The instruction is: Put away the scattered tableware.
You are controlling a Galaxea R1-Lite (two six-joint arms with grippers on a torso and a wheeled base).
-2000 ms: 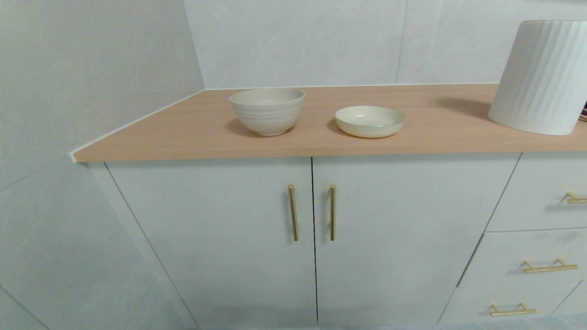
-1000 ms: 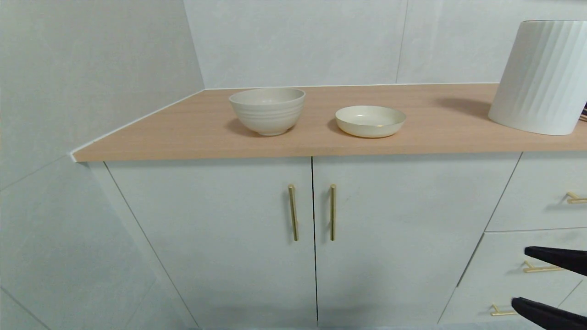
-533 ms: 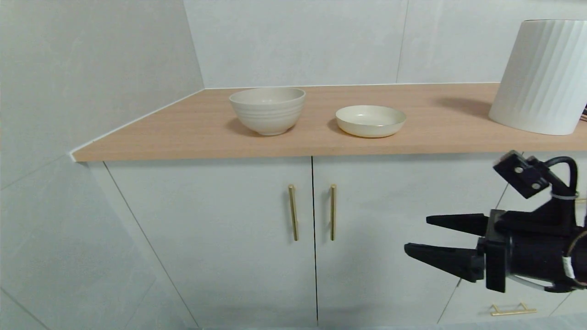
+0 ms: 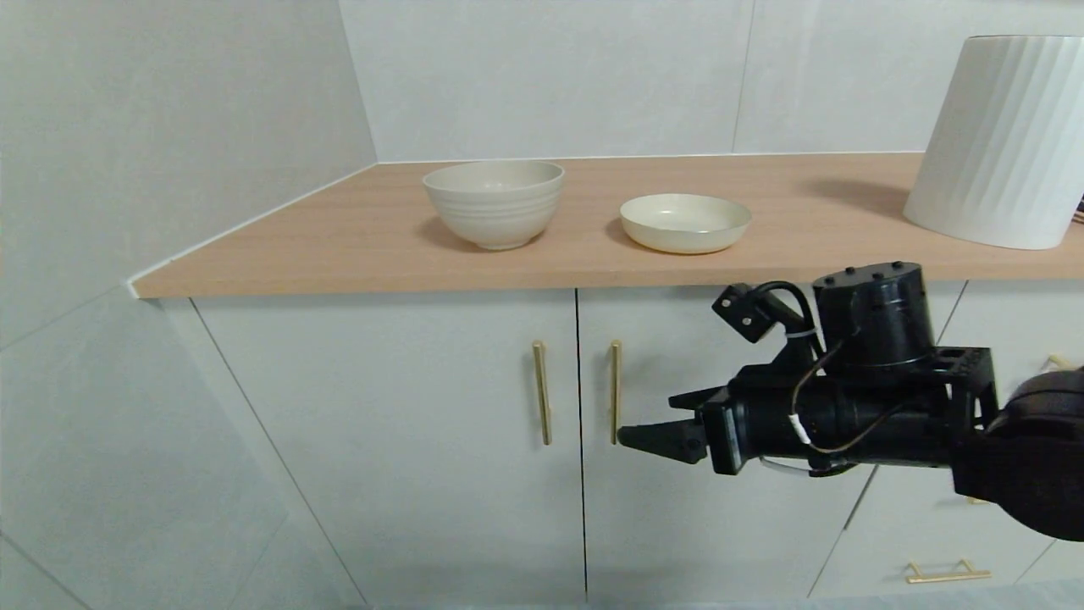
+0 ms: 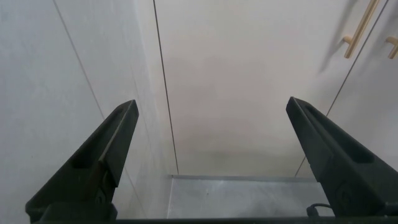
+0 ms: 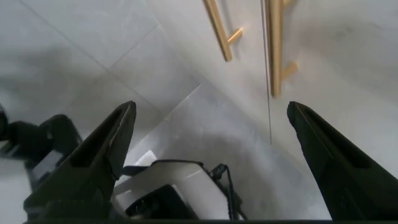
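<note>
Movement carried the right hand (image 4: 633, 438), fingers apart, close to the door handle (image 4: 615, 392) just ahead; opening the cupboard (image 4: 660, 525) seemed next.

The right arm (image 4: 855, 419) is stretched out level across the front, with the black right gripper (image 4: 650, 421) pointed toward the robot's left and its fingers (image 6: 102, 149) spread wide. The left gripper (image 5: 211, 109) is likewise opened wide.
</note>
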